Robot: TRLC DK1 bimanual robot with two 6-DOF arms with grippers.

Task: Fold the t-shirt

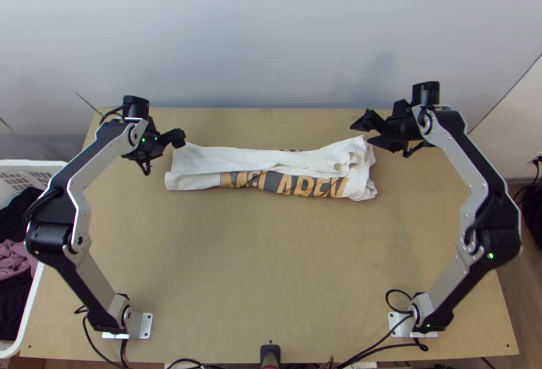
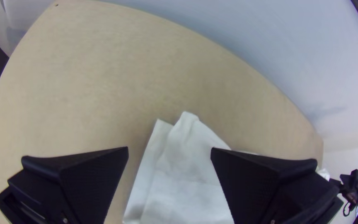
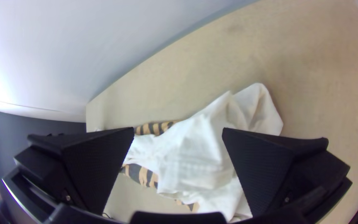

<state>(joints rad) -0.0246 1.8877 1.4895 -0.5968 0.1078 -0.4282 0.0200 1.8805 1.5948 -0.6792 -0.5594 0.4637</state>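
t-shirt (image 1: pixel 251 159): lying on the far half of the table (image 1: pixel 271 254), drawn into a long narrow strip that runs side to side, roughly along the far edge; white cloth over most of the top.
print (image 1: pixel 278 183): dark cloth with orange-tan lettering, showing along the near side, partly tucked under the white.
left end (image 1: pixel 184 170): fairly flat, layers stacked almost neatly.
right end (image 1: pixel 356 166): rumpled and bunched, with loose ripples that could do with smoothing.
left gripper (image 2: pixel 169 148): jaws wide apart, hanging by the left end with nothing pinched between them.
right gripper (image 3: pixel 178 129): jaws also wide, poised by the right end, holding no cloth.
cloth: light and limp, i'd say, soft enough to sag between two holds; it won't break, but top layers may slide off those below.
hold: i'd go for each end, pinching deep enough to catch all the layers, and gather the rumpled one a little first.
stage: looks well along, the long folds made, though untidily; bringing the ends inward seems the sensible next fold.
risk: a shallow pinch might lift only the top layer and peel the strip open.
basket (image 1: pixel 34 294): off the table's left side, dark and mauve clothes inside.
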